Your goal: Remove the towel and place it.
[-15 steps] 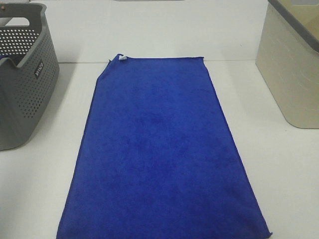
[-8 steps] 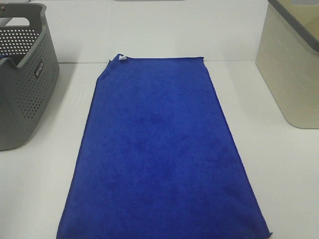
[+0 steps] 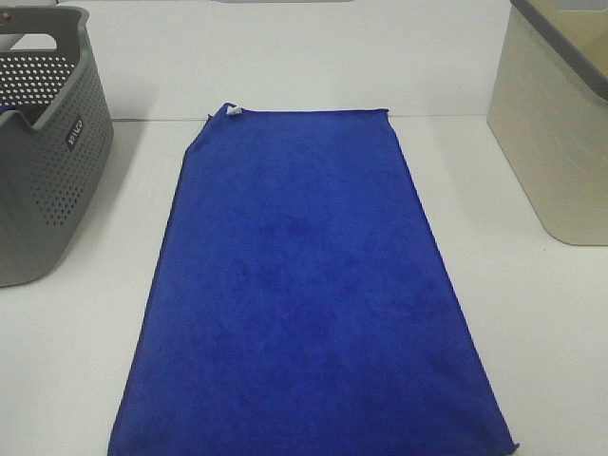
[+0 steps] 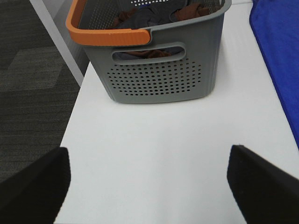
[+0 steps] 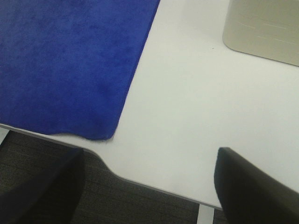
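Note:
The royal-blue towel [image 3: 304,285] lies spread flat on the white table, running from the far side to the near edge, with a small white tag [image 3: 233,110] at its far left corner. Neither gripper shows in the exterior high view. In the left wrist view my left gripper [image 4: 147,186] is open and empty over bare table, with the towel's edge [image 4: 280,46] off to one side. In the right wrist view my right gripper [image 5: 147,186] is open and empty near the table's front edge, beside the towel's near right corner [image 5: 65,60].
A grey perforated basket [image 3: 47,142] stands at the left; the left wrist view shows its wall [image 4: 159,70], an orange handle [image 4: 107,35] and dark clothes [image 4: 154,14] inside. A beige bin [image 3: 556,133] stands at the right and shows in the right wrist view [image 5: 264,28].

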